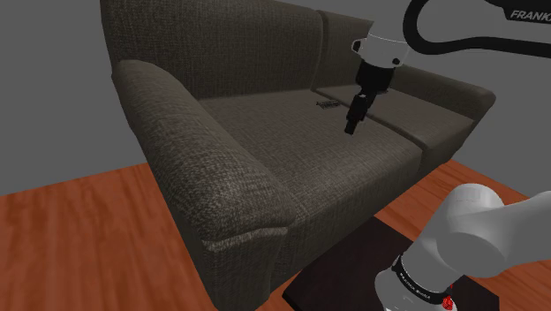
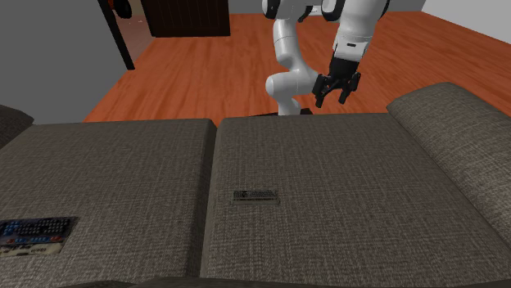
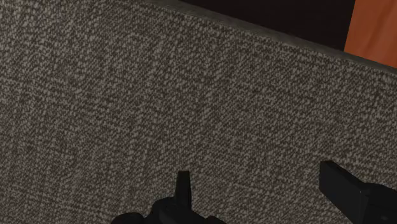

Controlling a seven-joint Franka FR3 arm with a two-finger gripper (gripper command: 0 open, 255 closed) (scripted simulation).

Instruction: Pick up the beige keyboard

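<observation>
Shoulder view: the pincer (image 1: 352, 126) is seen hanging above the sofa (image 1: 221, 159) seat, close to the seam between cushions. The keyboard (image 1: 328, 104) is noted as a thin dark sliver lying flat further back, near the backrest and apart from the pincer. Second exterior view: the pincer's fingers are spread with nothing between them, over the cushion's front edge. The keyboard (image 2: 255, 195), drawn greyish rather than beige, lies well behind, beside the seam. A second keyed slab (image 2: 37, 233) on the other cushion could be mistaken for it. Wrist view: woven fabric is faced between the spread fingers (image 3: 183, 191). The low profile on soft upholstery is judged the main risk. Fingertips may be driven into the fabric or skid over the top, and an off-centre grip could let the keyboard tip out.
</observation>
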